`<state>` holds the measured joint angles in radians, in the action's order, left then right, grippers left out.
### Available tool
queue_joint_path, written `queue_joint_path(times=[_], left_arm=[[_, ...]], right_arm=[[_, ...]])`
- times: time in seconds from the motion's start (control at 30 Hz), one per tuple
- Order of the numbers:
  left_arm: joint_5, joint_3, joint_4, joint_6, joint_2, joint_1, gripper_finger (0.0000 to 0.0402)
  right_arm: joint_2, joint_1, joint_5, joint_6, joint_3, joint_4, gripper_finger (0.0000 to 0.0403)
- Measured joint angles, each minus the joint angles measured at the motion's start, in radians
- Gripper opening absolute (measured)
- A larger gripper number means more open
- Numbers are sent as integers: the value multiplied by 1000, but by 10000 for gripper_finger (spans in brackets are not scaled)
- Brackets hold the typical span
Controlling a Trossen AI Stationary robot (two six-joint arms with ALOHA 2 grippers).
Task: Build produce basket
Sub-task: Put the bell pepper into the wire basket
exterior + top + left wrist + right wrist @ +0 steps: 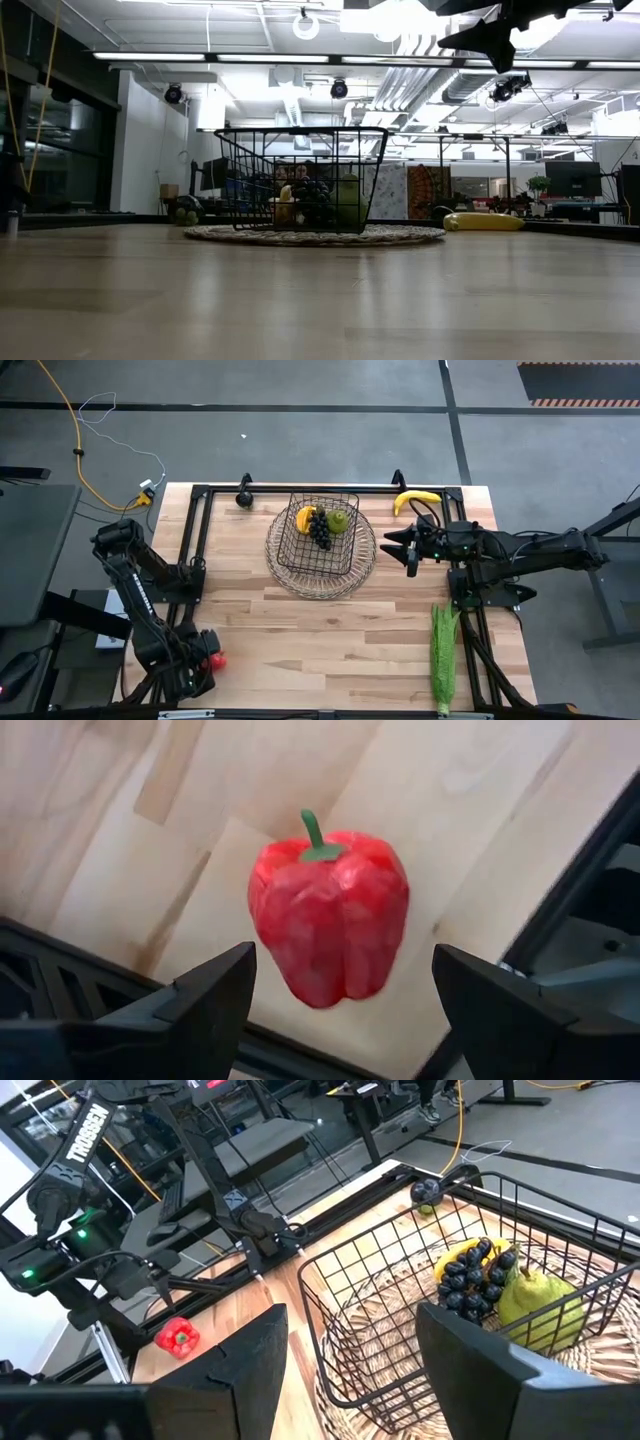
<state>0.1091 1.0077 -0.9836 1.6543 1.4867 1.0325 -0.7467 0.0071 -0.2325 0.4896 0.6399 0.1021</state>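
High view first: we see our left gripper [205, 665] low over the bench's near left corner, its fingers standing apart on either side of a glossy red toy bell pepper with a green stem [216, 658], which lies on the light wooden bench [300, 630]. Our left wrist view confirms this: the pepper [330, 915] sits on the wood between the two dark fingers [200, 1000], with clear gaps on both sides, so nothing is clamped.

We find the dark wire-mesh square basket on a wider round woven wicker mat toward the far edge of the bench, about midway between the left and right sides. Inside it we see a yellow-orange fruit [305, 518], a dark bunch of grapes [320, 527] and a green pear-shaped fruit [339, 520], packed close together.

Our right gripper [397, 547] hangs above the bench just beside the basket's right side, fingers apart and holding nothing; its wrist view looks past them into the basket [440, 1340].

A yellow toy banana [415, 499] lies near the bench's far right corner, outside the basket. A long green leafy corn ear [443, 655] lies along the right edge toward the near right corner, well apart from the basket.
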Motion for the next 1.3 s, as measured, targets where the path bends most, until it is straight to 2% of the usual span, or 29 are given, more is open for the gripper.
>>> queue_joint_path(times=[0.53,0.87,1.0,1.2,1.3], left_arm=[[1,5,2,-7,168,0,294],[47,4,3,-66,188,-2,292],[74,1,2,-120,181,-4,265],[117,-5,-13,-176,152,-16,190],[142,-5,-19,-217,131,-31,180]], right_arm=[[0,0,-1,0,0,32,212],[0,0,-2,0,0,37,212],[0,0,-2,0,0,37,212],[0,0,-2,4,0,37,212],[0,0,-2,4,0,37,212]])
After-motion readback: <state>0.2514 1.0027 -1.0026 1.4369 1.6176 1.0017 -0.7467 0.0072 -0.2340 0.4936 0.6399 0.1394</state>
